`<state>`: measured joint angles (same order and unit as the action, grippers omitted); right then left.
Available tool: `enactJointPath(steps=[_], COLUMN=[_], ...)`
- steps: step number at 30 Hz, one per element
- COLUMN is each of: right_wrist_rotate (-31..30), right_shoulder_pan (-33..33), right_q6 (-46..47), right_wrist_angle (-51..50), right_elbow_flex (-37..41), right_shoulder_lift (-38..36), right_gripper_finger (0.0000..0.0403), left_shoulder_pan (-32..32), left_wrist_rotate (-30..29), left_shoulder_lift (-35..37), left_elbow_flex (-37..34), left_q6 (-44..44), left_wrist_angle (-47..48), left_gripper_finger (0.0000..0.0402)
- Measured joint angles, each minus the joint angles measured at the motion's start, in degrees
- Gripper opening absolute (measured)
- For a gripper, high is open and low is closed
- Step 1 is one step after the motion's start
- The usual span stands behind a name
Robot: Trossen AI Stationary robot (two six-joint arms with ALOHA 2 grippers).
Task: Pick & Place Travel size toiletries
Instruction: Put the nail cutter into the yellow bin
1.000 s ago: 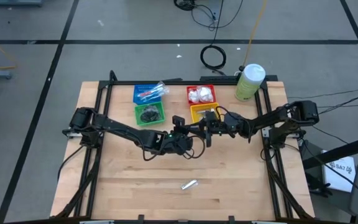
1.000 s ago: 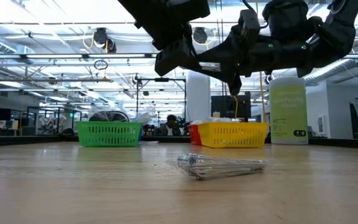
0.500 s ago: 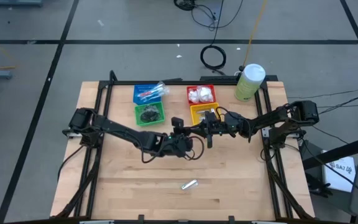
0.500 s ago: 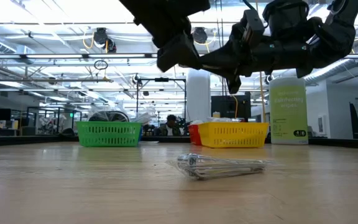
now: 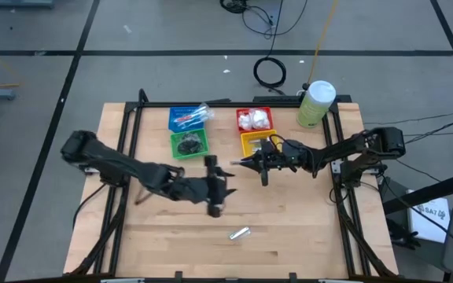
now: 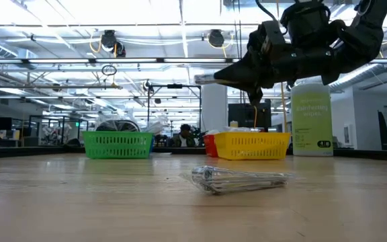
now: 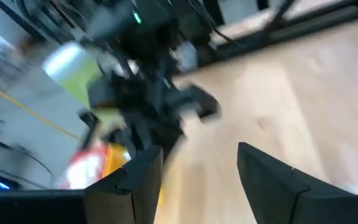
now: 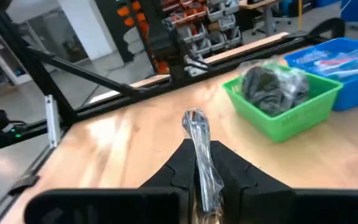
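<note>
- My right gripper (image 8: 199, 163) is clamped narrow on a small silver tube in crinkly clear wrap (image 8: 199, 144), holding it in the air above the middle of the counter (image 5: 289, 228), just in front of the yellow plastic basket (image 5: 252, 140).
- From the low view the small silver tube in crinkly clear wrap (image 6: 210, 78) pokes out level from between my fingers, so I judge it stiff enough to keep its line and very light.
- The film around it looks slick. I'd guess a pinch on the loose film alone could slide, so I want my pads across the firm body, as they appear to be.
- My left gripper (image 5: 215, 191) hangs over the counter nearer the front edge, jaws part-way apart and empty; its wrist view shows bare wood between the two fingers (image 7: 138, 177).
- A second wrapped silver tube (image 5: 239, 233) lies flat on the counter near the front edge, well apart from both grippers.
- That one sits low and thin. I reckon the best hold is across its middle, fingers straddling the short width, coming straight down.
- Behind, the green plastic basket (image 5: 188, 144) holds dark round discs (image 8: 272, 87), the blue basket (image 5: 184, 118) wrapped toothbrushes, the red basket (image 5: 255, 119) white puffy packets.
- The tall pale-green canister (image 5: 315, 103) stands at the far right corner, out of my way.
</note>
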<state>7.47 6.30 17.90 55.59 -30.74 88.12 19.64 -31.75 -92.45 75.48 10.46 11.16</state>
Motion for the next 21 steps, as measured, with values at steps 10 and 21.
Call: enactJointPath(steps=[10, 21], right_wrist_rotate=[-4.6, -10.7], right_shoulder_pan=[2.0, 7.8], right_q6=[-1.6, -1.2], right_wrist_angle=[-2.5, -2.5], right_elbow_flex=[2.7, 9.9], right_shoulder_lift=[-1.2, -1.6], right_gripper_finger=[0.0019, 0.0019], left_shoulder_pan=[0.5, 0.7], left_wrist_rotate=[2.2, 0.2], left_shoulder_lift=[17.0, 34.7], left_elbow_flex=[-12.6, -39.4], left_q6=[-11.3, -18.8], left_wrist_angle=[6.2, -14.8], left_gripper_finger=[0.0188, 0.0175])
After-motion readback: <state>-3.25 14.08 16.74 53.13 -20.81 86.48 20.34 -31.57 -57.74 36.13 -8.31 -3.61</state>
